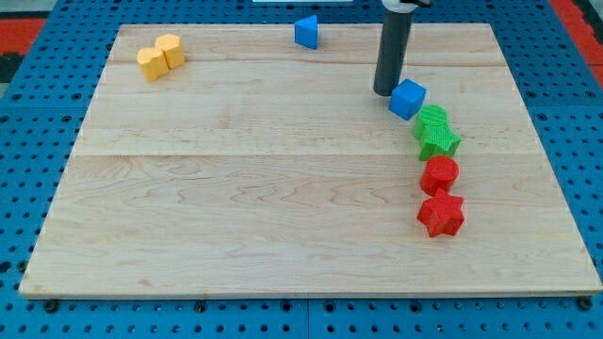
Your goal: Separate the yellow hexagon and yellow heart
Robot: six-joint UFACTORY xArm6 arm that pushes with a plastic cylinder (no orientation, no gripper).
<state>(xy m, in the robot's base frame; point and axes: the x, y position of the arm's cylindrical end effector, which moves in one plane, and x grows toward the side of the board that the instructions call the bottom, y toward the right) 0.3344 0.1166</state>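
The yellow hexagon [171, 49] and the yellow heart [151, 63] sit touching each other at the view's top left of the wooden board [236, 188]. My tip [385, 91] is far to their right, near the view's top, just left of and touching or nearly touching a blue cube [407, 99].
A blue triangular block [306, 32] sits at the top centre. Below the blue cube, a line runs down the right side: a green round block [432, 121], a green star [439, 141], a red cylinder [439, 174], a red star [441, 215].
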